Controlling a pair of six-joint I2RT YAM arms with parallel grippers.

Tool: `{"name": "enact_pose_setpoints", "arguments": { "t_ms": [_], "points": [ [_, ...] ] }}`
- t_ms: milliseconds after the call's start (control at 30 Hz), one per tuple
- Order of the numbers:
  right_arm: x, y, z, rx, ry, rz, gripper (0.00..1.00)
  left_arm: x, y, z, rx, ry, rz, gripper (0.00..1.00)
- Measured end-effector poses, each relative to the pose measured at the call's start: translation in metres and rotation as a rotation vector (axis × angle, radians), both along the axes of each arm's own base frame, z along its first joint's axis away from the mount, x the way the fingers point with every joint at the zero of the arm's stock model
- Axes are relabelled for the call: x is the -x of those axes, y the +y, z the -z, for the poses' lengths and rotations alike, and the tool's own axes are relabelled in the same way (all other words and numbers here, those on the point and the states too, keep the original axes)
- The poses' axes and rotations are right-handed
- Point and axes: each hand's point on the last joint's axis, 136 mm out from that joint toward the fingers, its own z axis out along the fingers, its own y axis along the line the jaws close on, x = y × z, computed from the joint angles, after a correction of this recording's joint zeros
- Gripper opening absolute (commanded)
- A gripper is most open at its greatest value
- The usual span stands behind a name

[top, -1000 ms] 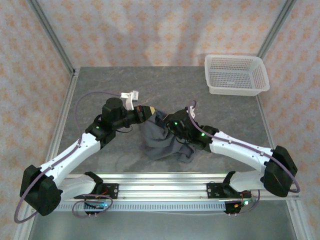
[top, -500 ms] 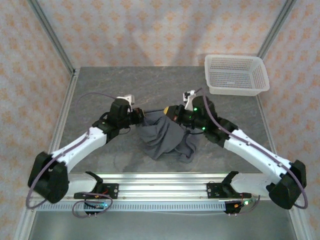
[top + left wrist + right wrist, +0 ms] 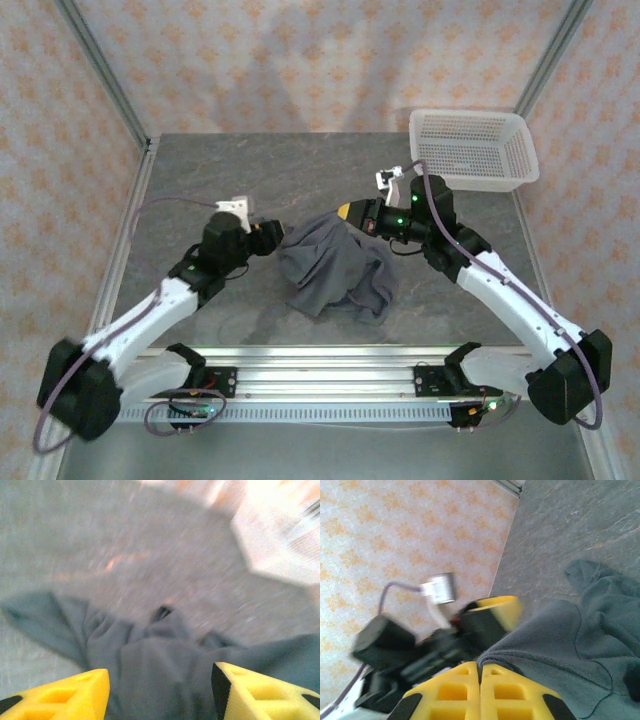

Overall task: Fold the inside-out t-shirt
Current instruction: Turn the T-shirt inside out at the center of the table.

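The inside-out t-shirt [image 3: 332, 270] lies crumpled in a dark slate-grey heap at the middle of the table. My right gripper [image 3: 347, 212] is at the heap's upper edge, shut on a hem of the t-shirt [image 3: 560, 645]. In the right wrist view its yellow fingers press together [image 3: 480, 666] with the cloth edge pinched at their tips. My left gripper [image 3: 274, 234] sits at the heap's left edge. In the left wrist view it is open [image 3: 160, 695], its fingers wide apart just short of the t-shirt [image 3: 150, 655], with no cloth clamped between them.
A white mesh basket [image 3: 470, 150] stands at the table's back right corner and shows blurred as the basket [image 3: 280, 535] beyond the shirt. Grey tabletop [image 3: 220, 180] spreads behind and left of the heap. Patterned walls close in the sides.
The left gripper has opened, let go of the shirt and drawn back left. The right gripper closed on the shirt's edge and moved up with it.
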Motion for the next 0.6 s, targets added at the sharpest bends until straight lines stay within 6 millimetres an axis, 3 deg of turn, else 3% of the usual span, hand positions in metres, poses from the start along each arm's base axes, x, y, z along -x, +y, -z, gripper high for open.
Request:
{"name": "enact_pose_setpoints", "arguments": {
  "t_ms": [67, 200, 267, 400, 600],
  "points": [
    [-0.005, 0.000, 0.004, 0.006, 0.011, 0.002, 0.00, 0.012, 0.002, -0.040, 0.024, -0.117, 0.032, 0.57],
    [-0.007, 0.003, 0.005, 0.010, 0.017, -0.015, 0.00, 0.030, -0.016, -0.076, 0.013, -0.219, 0.158, 0.41],
    [-0.007, 0.005, 0.003, 0.007, 0.015, -0.028, 0.00, 0.036, -0.034, -0.077, -0.005, -0.216, 0.250, 0.29],
    [-0.008, 0.008, 0.002, 0.004, 0.018, -0.043, 0.00, 0.040, -0.073, -0.065, -0.012, -0.159, 0.419, 0.27],
    [-0.006, 0.009, 0.002, 0.001, 0.020, -0.054, 0.00, 0.042, -0.106, -0.040, -0.023, -0.079, 0.556, 0.51]
  ]
}}
